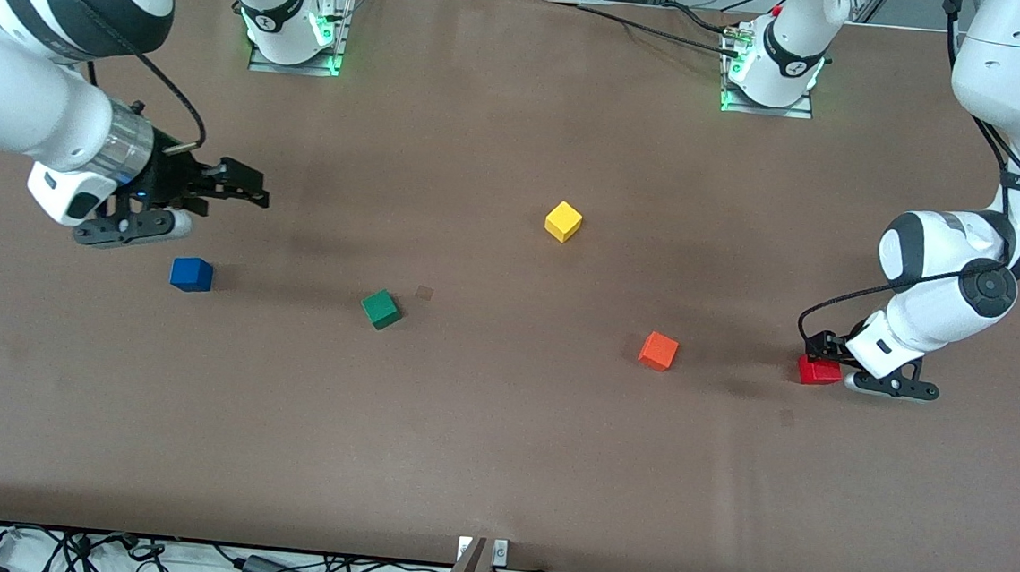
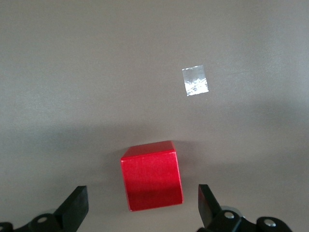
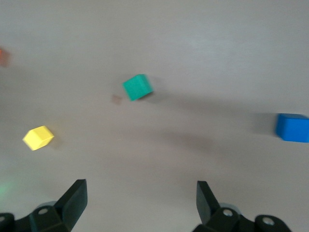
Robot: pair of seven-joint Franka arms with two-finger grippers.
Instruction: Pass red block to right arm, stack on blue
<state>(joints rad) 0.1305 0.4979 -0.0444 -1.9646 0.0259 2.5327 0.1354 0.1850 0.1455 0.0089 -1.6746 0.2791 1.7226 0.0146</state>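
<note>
The red block [image 1: 818, 370] sits on the brown table at the left arm's end. In the left wrist view the red block [image 2: 152, 174] lies between my left gripper's open fingers, with a gap on each side. My left gripper [image 1: 828, 360] [image 2: 143, 205] is low over the table, above the block. The blue block [image 1: 191, 274] sits at the right arm's end and also shows in the right wrist view [image 3: 292, 127]. My right gripper [image 1: 252, 192] [image 3: 142, 200] is open and empty, up over the table beside the blue block.
A green cube [image 1: 380, 308] [image 3: 137, 87], a yellow cube [image 1: 563, 221] [image 3: 38, 137] and an orange cube [image 1: 658, 350] stand apart across the middle of the table. A small shiny tape patch [image 2: 195, 80] lies close to the red block.
</note>
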